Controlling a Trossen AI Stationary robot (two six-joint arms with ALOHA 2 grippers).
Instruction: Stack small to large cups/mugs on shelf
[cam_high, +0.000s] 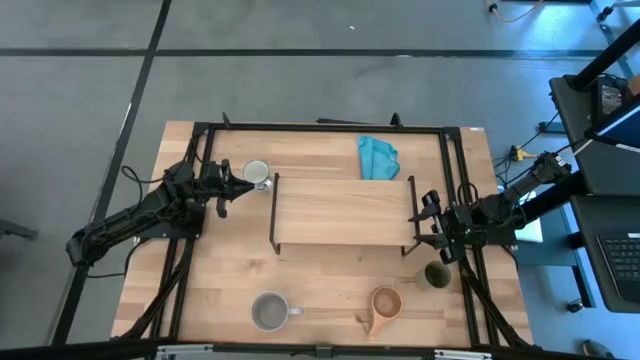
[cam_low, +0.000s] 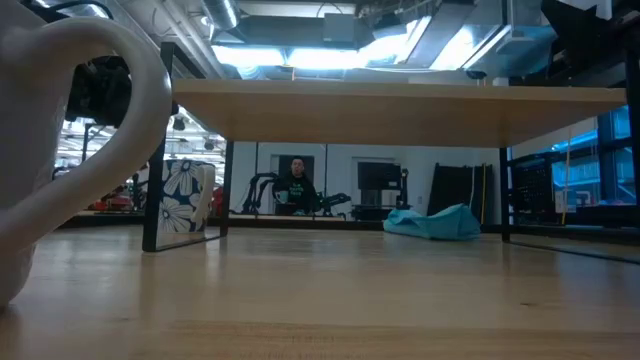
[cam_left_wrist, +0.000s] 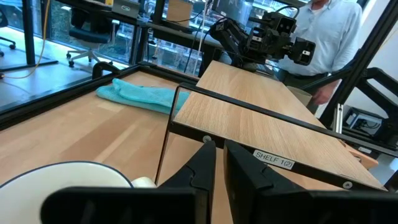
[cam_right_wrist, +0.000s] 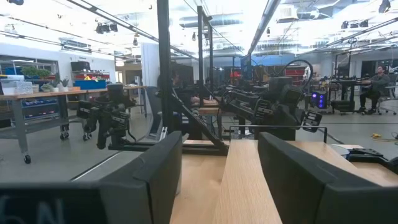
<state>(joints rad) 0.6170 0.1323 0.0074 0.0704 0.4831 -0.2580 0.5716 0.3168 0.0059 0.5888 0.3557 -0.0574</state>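
Right end effector holds its dark fingers spread apart, level with the shelf, whose light board runs away between them toward the left arm at the far end.

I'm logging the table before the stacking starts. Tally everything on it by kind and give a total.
Cups/mugs: 4 — white cup, grey mug, brown wooden cup, olive-green cup
Shelf: 1 — shelf, nothing on it
Cloth: 1 — teal cloth
Total: 6
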